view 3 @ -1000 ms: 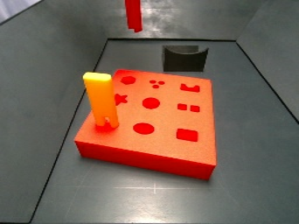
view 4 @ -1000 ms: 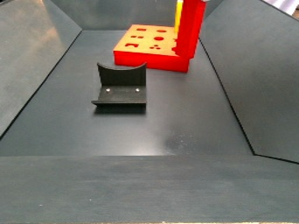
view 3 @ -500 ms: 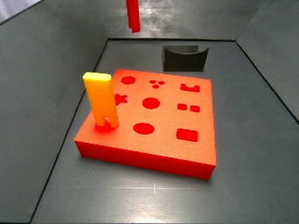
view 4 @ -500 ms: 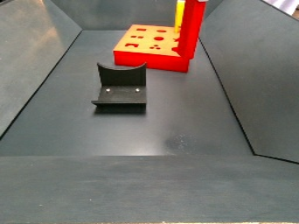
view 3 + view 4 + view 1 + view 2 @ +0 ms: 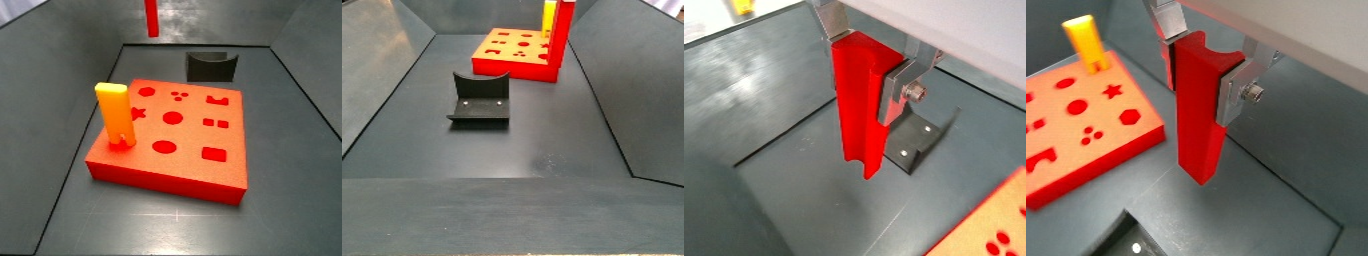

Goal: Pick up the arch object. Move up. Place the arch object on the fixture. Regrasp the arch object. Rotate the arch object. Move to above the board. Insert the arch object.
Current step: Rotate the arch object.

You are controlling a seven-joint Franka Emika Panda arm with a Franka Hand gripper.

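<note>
- A yellow peg (image 5: 112, 112) stands upright in a hole of the board (image 5: 181, 150); the board's other shaped holes are empty, as is the scoop of the fixture (image 5: 480, 99).
- Compared with a second ago, the arch object (image 5: 859, 110) hangs at the same height, nearly out of one side view.
- The pincer (image 5: 865, 55) pinches the arch object upright, high above the floor, with the board and fixture below it.

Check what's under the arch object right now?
The arch object, clamped in the tool, hangs over bare grey floor. The fixture lies just beyond its lower end, partly hidden behind it.
</note>
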